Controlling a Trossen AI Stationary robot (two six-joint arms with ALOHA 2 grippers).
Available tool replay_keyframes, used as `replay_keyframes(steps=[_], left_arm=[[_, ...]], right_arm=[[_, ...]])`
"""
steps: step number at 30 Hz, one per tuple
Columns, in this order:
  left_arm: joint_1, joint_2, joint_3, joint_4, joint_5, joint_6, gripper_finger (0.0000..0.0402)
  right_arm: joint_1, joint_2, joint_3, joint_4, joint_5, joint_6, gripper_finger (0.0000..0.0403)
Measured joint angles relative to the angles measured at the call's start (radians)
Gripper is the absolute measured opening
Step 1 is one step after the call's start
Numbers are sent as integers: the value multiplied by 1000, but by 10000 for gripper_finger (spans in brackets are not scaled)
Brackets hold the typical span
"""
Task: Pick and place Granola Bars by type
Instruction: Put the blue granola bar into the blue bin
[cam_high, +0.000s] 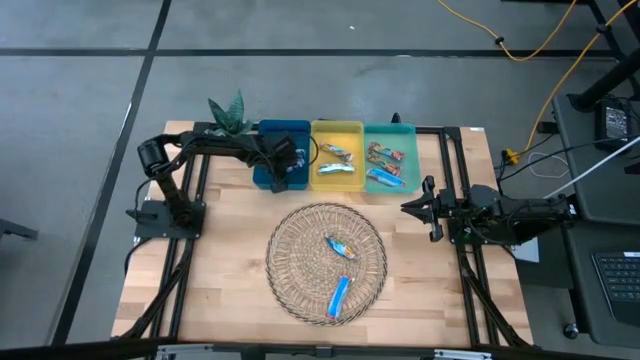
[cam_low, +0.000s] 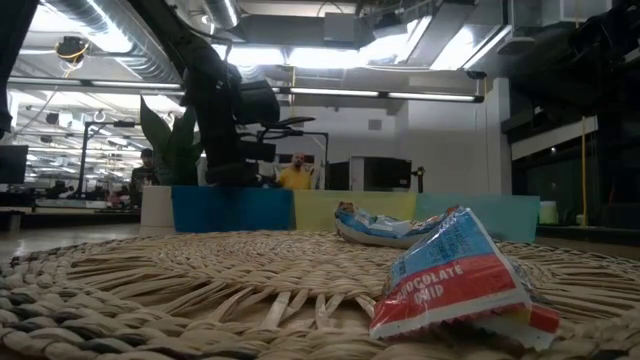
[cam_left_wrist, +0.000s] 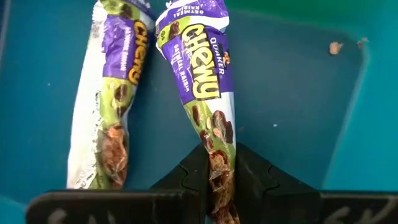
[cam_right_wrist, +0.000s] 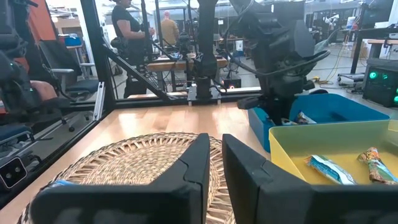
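Note:
My left gripper (cam_left_wrist: 219, 186) is down inside the blue tray (cam_high: 268, 172) at the table's far side, shut on a purple-and-green granola bar (cam_left_wrist: 202, 81). A second bar of that kind (cam_left_wrist: 109, 99) lies flat on the tray floor beside it. Two blue bars (cam_high: 342, 247) (cam_high: 340, 295) lie on the round woven mat (cam_high: 290, 255). The yellow tray (cam_high: 337, 128) holds two silvery-blue bars (cam_high: 338, 170), and the green tray (cam_high: 390, 128) holds two brown bars (cam_high: 385, 153) and a blue one (cam_high: 385, 178). My right gripper (cam_right_wrist: 216, 162) waits shut at the mat's right. My left gripper pinches the purple-and-green bar by its body between its two fingers, coming from above and pointing down into the blue tray. The bar runs on past the fingertips toward the tray floor. Whether its free end (cam_left_wrist: 186, 15) rests there, I cannot tell.
The three trays stand side by side along the far edge, with a small green plant (cam_high: 228, 112) to their left. Black frame rails (cam_high: 455, 170) run down both sides of the wooden table. Bare wood lies around the mat, near and left.

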Motion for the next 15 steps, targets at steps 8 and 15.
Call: replay_keyframes(steps=[8,15], left_arm=[[4,24,0,7,-2,27,47],[4,64,6,23,7,21,47]], right_arm=[[0,0,0,0,0,0,49],[0,0,0,0,0,0,49]])
